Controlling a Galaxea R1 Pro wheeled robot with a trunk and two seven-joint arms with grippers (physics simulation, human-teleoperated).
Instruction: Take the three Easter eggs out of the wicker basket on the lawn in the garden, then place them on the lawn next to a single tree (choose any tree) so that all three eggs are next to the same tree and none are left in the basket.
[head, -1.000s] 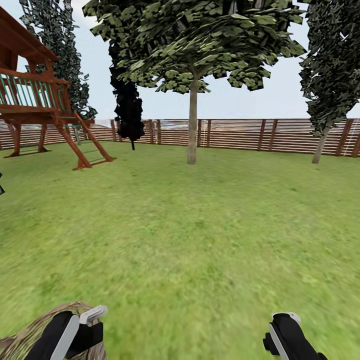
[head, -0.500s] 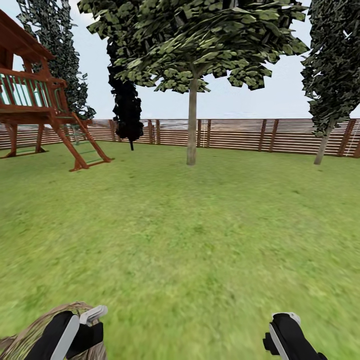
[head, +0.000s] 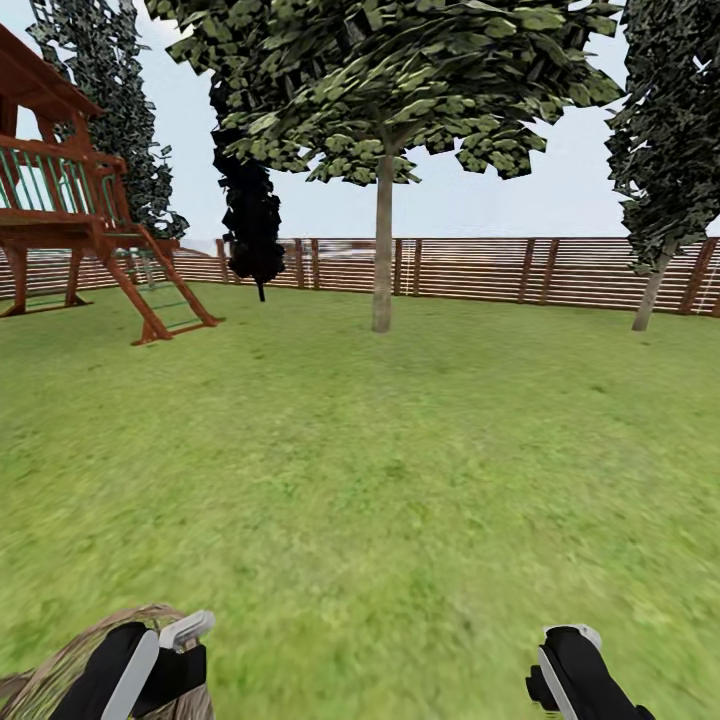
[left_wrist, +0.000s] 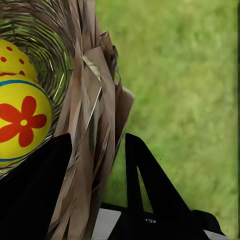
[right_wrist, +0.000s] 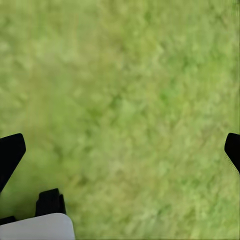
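My left gripper (head: 165, 650) is at the head view's lower left, shut on the rim of the brown wicker basket (head: 55, 675). In the left wrist view its black fingers (left_wrist: 142, 170) clamp the woven basket wall (left_wrist: 95, 110). Inside lie two yellow Easter eggs: one with a red flower and blue band (left_wrist: 22, 125), and a red-dotted one (left_wrist: 11, 59) behind it. My right gripper (head: 572, 668) stands open at the lower right; in its wrist view the gripper (right_wrist: 121, 150) holds nothing above bare lawn (right_wrist: 125, 75). A tree (head: 383, 250) with a straight grey-brown trunk stands ahead at mid-distance.
Open lawn (head: 400, 480) stretches from me to the tree. A red-brown wooden play structure (head: 70, 220) stands at far left, a dark cypress (head: 250, 220) beside it, and another tree (head: 650, 295) at far right. A slatted wooden fence (head: 500, 268) closes the back.
The whole view has shifted a little: the play structure has slid left and the tree looms slightly larger, so the camera has moved. Both grippers and the basket hold their places.
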